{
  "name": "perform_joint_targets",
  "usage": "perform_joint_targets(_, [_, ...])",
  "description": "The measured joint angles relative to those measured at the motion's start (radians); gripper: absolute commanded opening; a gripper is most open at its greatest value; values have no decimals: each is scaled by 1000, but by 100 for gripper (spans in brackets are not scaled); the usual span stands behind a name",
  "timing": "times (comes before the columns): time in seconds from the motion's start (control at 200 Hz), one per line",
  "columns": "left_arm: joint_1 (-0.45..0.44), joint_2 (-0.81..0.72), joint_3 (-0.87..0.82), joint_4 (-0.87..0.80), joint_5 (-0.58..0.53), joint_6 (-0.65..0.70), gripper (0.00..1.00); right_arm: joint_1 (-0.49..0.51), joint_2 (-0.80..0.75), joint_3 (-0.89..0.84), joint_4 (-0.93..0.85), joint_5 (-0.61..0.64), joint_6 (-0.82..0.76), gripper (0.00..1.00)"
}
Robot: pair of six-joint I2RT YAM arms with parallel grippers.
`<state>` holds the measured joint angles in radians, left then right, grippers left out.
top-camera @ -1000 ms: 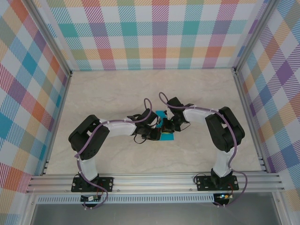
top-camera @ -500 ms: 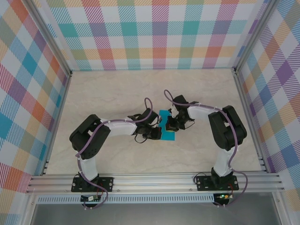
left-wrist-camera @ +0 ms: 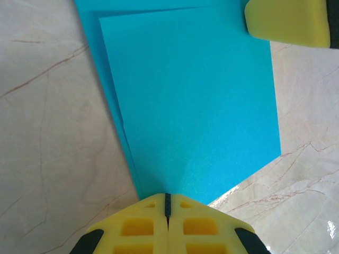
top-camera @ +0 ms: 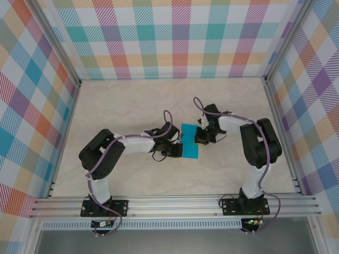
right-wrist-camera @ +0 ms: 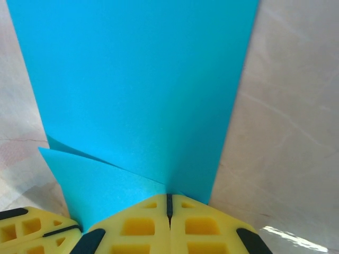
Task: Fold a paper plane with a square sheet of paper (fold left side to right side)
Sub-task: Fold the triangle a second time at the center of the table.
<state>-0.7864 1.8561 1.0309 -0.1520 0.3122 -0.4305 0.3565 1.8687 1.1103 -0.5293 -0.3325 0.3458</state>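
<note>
I see a pale marble-look table [top-camera: 122, 106] with thin brown veins. Pastel plaid walls [top-camera: 175, 37] on the left, far and right sides. A silver aluminium rail [top-camera: 175, 203] runs along the near edge, and slanted metal posts [top-camera: 53, 42] stand at the far corners.

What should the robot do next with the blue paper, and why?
Probably slide the shut right gripper across the square sheet of paper to flatten it while the shut left gripper pins its corner: the sheet is doubled over, but its layers gape near the grippers.

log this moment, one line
paper: folded in two, on table | left gripper: shut, tip at its edge | right gripper: shut, tip at opposite side
</note>
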Motion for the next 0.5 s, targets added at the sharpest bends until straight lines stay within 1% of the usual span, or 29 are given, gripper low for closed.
perform_joint_targets(0.21, [0,0,0,0,0,0,0,-23,5,20,-21,39,-19,1])
perform_joint_targets(0.5, [0,-2,-6,5,4,5,0,-25,9,23,-26,37,-22,1])
